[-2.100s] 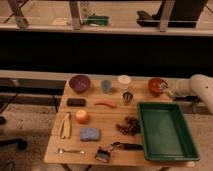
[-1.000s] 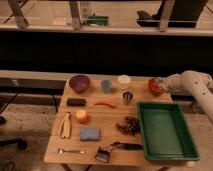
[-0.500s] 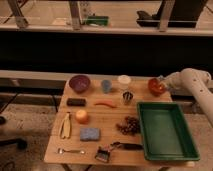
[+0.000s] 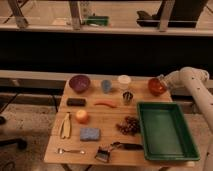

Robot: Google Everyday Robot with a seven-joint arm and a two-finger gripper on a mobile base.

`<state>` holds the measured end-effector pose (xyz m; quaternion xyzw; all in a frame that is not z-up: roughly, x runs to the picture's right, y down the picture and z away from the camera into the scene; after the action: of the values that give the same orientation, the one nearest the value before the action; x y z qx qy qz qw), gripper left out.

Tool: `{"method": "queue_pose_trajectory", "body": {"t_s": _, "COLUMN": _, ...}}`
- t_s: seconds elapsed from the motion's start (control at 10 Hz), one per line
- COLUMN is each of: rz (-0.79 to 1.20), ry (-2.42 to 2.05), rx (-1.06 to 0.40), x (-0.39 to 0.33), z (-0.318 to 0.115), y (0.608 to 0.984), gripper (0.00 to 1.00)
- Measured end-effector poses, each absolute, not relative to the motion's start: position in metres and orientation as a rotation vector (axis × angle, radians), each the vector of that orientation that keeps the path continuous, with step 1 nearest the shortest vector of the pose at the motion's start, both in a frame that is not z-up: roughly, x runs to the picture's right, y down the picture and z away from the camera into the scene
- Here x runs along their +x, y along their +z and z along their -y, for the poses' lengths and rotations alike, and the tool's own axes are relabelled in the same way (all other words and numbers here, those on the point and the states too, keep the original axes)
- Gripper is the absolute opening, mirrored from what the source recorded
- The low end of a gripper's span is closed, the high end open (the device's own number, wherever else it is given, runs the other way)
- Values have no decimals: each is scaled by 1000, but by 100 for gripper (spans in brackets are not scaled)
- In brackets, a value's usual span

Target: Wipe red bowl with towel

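The red bowl (image 4: 155, 87), small, round and glossy orange-red, stands at the back right of the wooden table (image 4: 107, 142). My gripper (image 4: 162, 81) comes in from the right on the white arm (image 4: 192, 80) and sits at the bowl's upper right rim, partly over it. I cannot make out a towel; anything in the gripper is hidden.
A green tray (image 4: 184, 146) fills the table's front right. A purple bowl (image 4: 80, 83), a blue cup (image 4: 106, 86), a white cup (image 4: 124, 81) and a metal cup (image 4: 127, 97) stand left of the red bowl. Grapes (image 4: 129, 125), a blue sponge (image 4: 90, 134), an orange fruit (image 4: 82, 116) and a brush (image 4: 112, 149) lie toward the front.
My arm has moved across at about the same height, bringing the gripper from beside the red bowl onto its right rim. The bowl and the other things have stayed put.
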<state>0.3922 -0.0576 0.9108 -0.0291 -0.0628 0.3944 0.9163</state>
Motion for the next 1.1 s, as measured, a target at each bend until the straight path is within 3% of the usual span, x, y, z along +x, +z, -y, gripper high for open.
{"method": "queue_pose_trajectory", "body": {"t_s": 1.1, "rz": 131, "ry": 716, "rx": -21, "x": 356, "z": 92, "y": 958, "gripper": 0}}
